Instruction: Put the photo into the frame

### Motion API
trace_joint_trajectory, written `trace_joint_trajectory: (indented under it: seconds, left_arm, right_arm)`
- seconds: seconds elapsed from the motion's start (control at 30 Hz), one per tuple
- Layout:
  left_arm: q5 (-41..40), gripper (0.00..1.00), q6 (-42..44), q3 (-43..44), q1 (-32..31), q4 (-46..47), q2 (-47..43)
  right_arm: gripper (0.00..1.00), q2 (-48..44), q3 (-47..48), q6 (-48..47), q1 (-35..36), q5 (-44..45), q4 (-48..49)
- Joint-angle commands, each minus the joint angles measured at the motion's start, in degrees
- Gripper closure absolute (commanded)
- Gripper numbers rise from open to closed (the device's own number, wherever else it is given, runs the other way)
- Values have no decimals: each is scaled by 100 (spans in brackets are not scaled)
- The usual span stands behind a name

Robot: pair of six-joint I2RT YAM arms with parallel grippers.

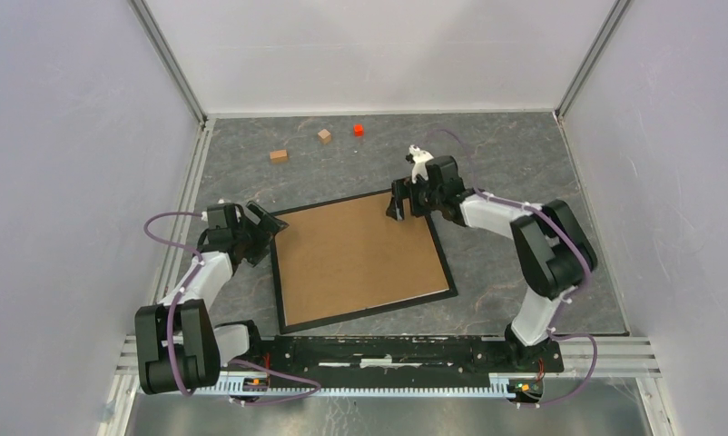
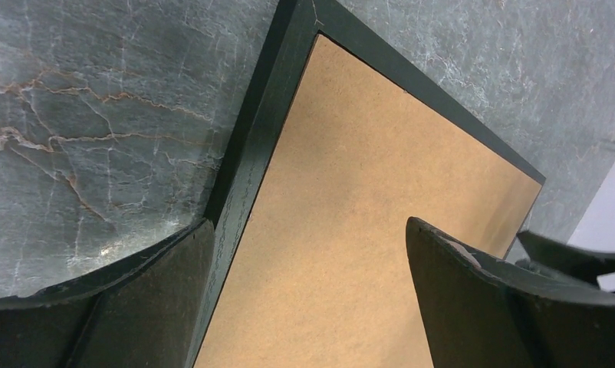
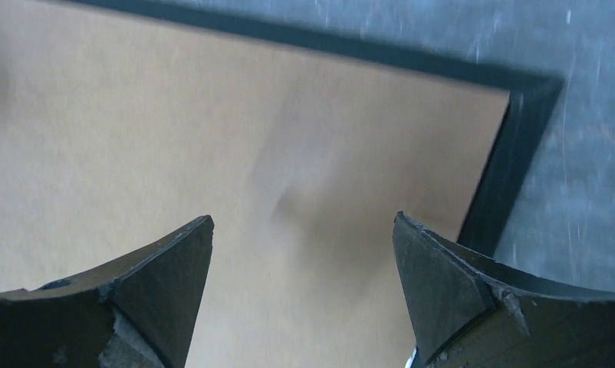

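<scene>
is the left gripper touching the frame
Cannot tell. In the left wrist view the left gripper has open jaws astride the frame edge, but neither contact nor a gap shows plainly.

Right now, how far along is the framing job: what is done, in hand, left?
Done: a brown board lies inside the frame. In hand: nothing; the left gripper and right gripper are open over its far corners. Left: cannot tell, since no photo shows.
</scene>
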Motion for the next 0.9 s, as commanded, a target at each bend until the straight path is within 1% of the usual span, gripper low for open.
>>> trace_joint_trajectory:
  seconds: [0.0, 0.13, 0.2, 0.37, 0.53, 0.7, 0.87]
  left_arm:
    - [165, 0, -185, 49, -54, 226, 45]
    - [208, 0, -251, -19, -92, 242, 23]
    - [228, 0, -286, -60, -109, 257, -3]
    - [273, 0, -356, -66, -147, 274, 5]
    - [246, 0, -403, -99, -177, 260, -73]
    - [221, 0, -433, -127, -171, 231, -119]
    - [211, 0, -471, -114, -173, 90, -173]
  right_arm:
    - [9, 729, 1029, 265, 116, -48, 755]
    - [9, 1360, 1890, 182, 355, 106, 454]
    - [9, 1599, 2178, 135, 420, 192, 330]
    - [10, 2077, 2565, -34, 526, 336, 29]
    - [11, 1914, 2366, -83, 616, 339, -181]
    - [12, 1689, 2419, -33, 626, 167, -498]
    - [12, 1497, 2670, 96, 634, -333, -1021]
